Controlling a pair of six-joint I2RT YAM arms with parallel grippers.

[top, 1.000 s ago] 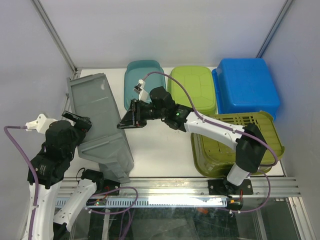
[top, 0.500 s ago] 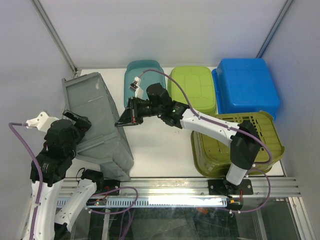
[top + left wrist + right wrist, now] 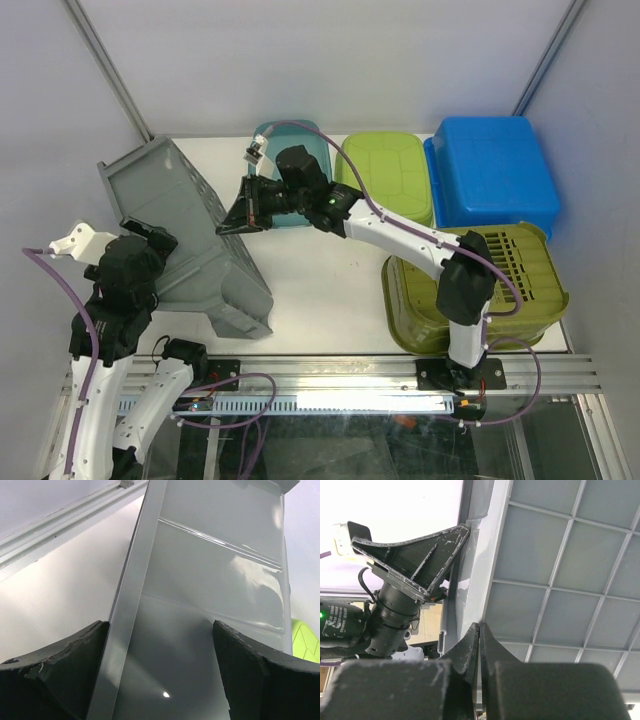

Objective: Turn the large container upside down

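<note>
The large grey container [image 3: 190, 235] stands tilted on its near end at the table's left, its gridded underside facing right. My left gripper [image 3: 150, 240] is open, its fingers wide apart astride the container's rim and wall [image 3: 210, 580]; its midpoint shows in the left wrist view [image 3: 160, 670]. My right gripper [image 3: 228, 228] is shut and empty, its tips [image 3: 479, 626] pressed against the edge of the gridded underside [image 3: 560, 555]. The left gripper's finger [image 3: 415, 560] shows beyond that edge.
A teal tub [image 3: 290, 140], an upturned lime tub [image 3: 385, 175] and a blue tub [image 3: 495, 175] line the back. An olive slatted crate [image 3: 520, 260] sits at the right front. A metal rail [image 3: 350, 375] runs along the near edge; the enclosure wall is close on the left.
The grey container has tipped up steeper, its top swinging left and its underside coming into view. My right gripper has moved left and back against it. My left gripper stays at its rim.
</note>
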